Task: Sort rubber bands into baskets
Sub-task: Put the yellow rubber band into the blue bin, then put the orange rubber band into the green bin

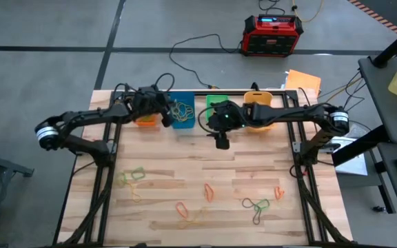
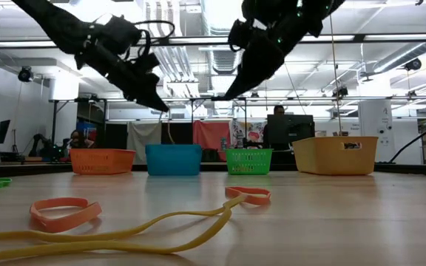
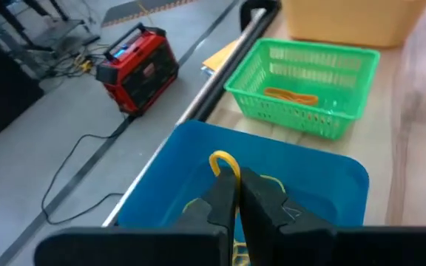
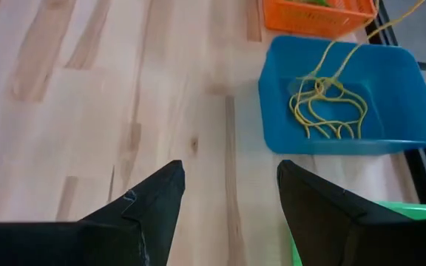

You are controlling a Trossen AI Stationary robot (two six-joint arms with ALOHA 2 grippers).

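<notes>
Pinching a yellow rubber band between closed fingertips, my left hand hangs above the blue basket in the far row of the bench, and the band's loop stands up just past the tips while its length trails down toward the basket. More yellow bands lie tangled on that basket's floor. My right hand is part open and holds nothing; it hovers over bare wood just near of the green basket, with the blue one off to its left. Along the far edge the baskets stand in a line: orange basket at the left, then blue, then green, then the larger yellow-orange basket at the right. An orange band rests inside the green one. On the near half of the bench the loose bands lie well apart: green and yellow ones at the left, orange loops around the middle, and a green cluster with another orange band toward the right.
</notes>
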